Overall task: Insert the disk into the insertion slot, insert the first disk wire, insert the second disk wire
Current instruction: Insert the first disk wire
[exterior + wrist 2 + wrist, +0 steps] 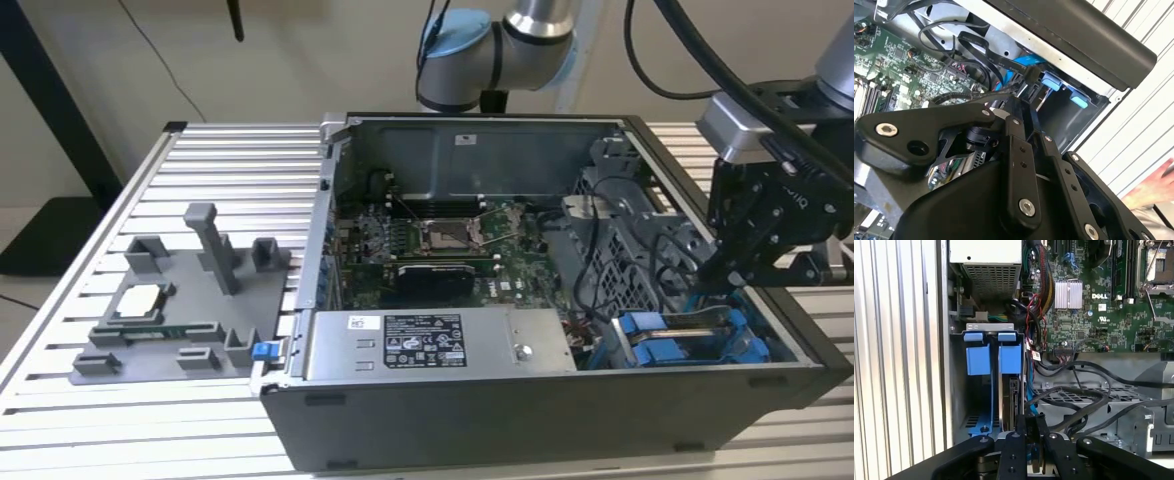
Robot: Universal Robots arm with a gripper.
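End effector [1031,437] narrow, seemingly pinching black wire plug [1031,74] at end of disk [1013,400], which sits in insertion slot [1004,327]. Prob. wire step; needs plug kept square to disk.

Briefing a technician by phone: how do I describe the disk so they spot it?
In the open computer case, find the drive cage beside the power supply. Two blue-fronted carriers stand there side by side. The disk is the one nearer the cables, with a dark drive body behind its front; the other carrier, by the case wall, shows only a thin rail.
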